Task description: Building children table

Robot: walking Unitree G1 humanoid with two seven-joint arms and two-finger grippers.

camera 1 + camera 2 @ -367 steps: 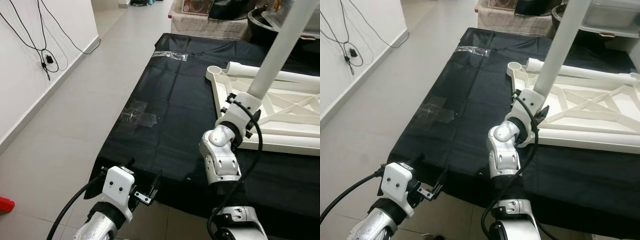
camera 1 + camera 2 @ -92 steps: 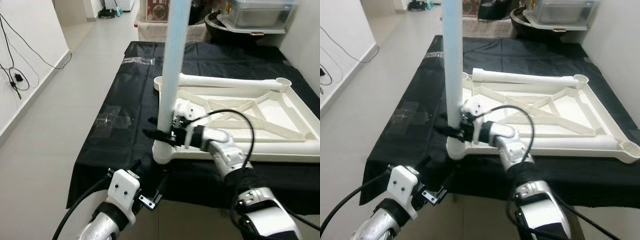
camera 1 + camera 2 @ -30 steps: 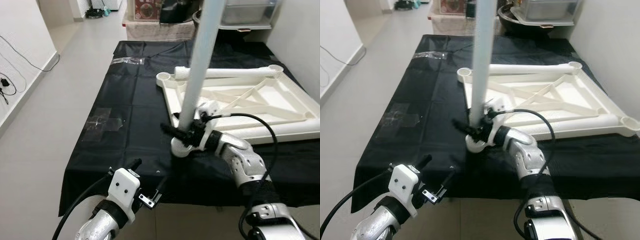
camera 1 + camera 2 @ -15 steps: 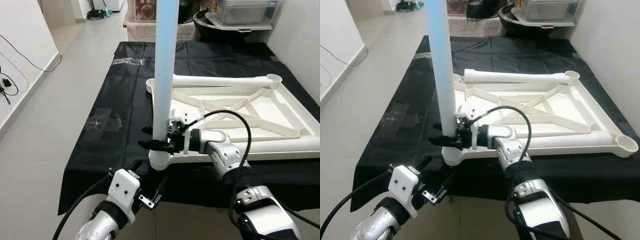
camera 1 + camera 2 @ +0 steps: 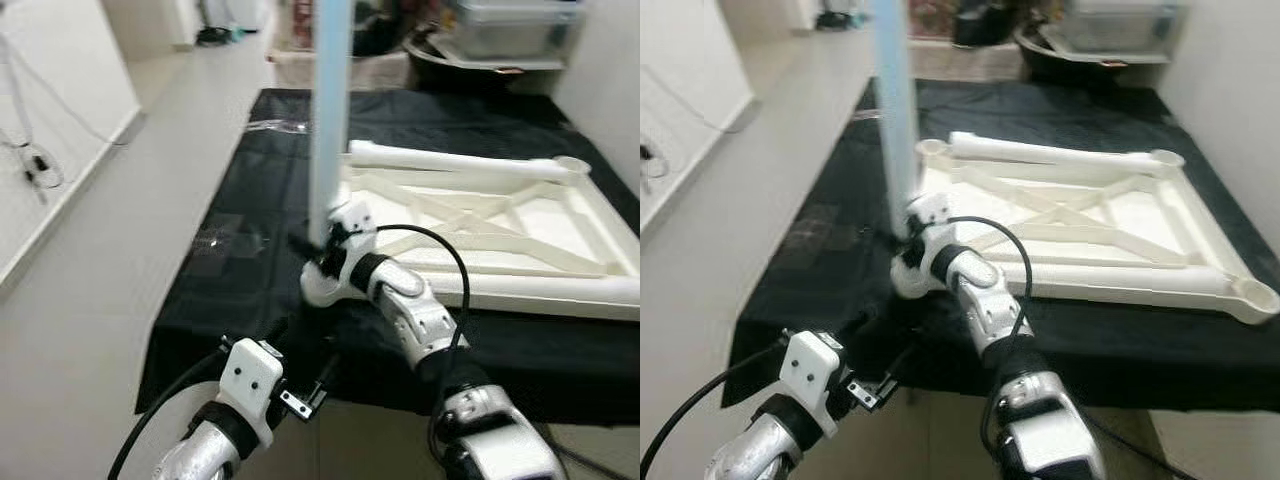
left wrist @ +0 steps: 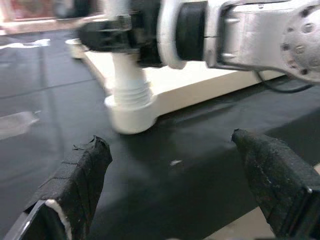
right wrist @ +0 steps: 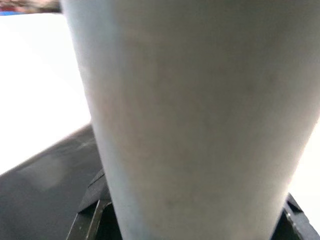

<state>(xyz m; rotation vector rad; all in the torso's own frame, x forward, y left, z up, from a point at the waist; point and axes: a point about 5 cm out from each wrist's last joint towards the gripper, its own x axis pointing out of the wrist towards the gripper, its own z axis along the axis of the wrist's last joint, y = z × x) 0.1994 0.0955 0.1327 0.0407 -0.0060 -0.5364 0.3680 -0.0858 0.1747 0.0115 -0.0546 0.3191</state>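
Observation:
A white table frame (image 5: 500,215) lies upside down on a black cloth. A pale table leg (image 5: 330,120) stands upright in the frame's near left corner socket (image 5: 322,290). My right gripper (image 5: 322,243) is shut on the leg just above the socket. In the right wrist view the leg (image 7: 190,110) sits between the black fingers (image 7: 90,220). My left gripper (image 5: 300,385) hangs open at the cloth's front edge, below the socket. In its wrist view the leg's ribbed end (image 6: 131,92) meets the socket ahead of the spread fingers (image 6: 80,180).
Two more legs lie on the frame, one along the far side (image 5: 450,160), one along the near side (image 5: 540,290). Clear tape (image 5: 225,238) is stuck on the cloth (image 5: 250,270). Grey floor (image 5: 90,300) runs along the left; boxes and a bin (image 5: 500,30) stand behind.
The camera has shifted. The leg stays upright in the corner socket. My right wrist has swung round the leg to a steeper angle. The left gripper has moved.

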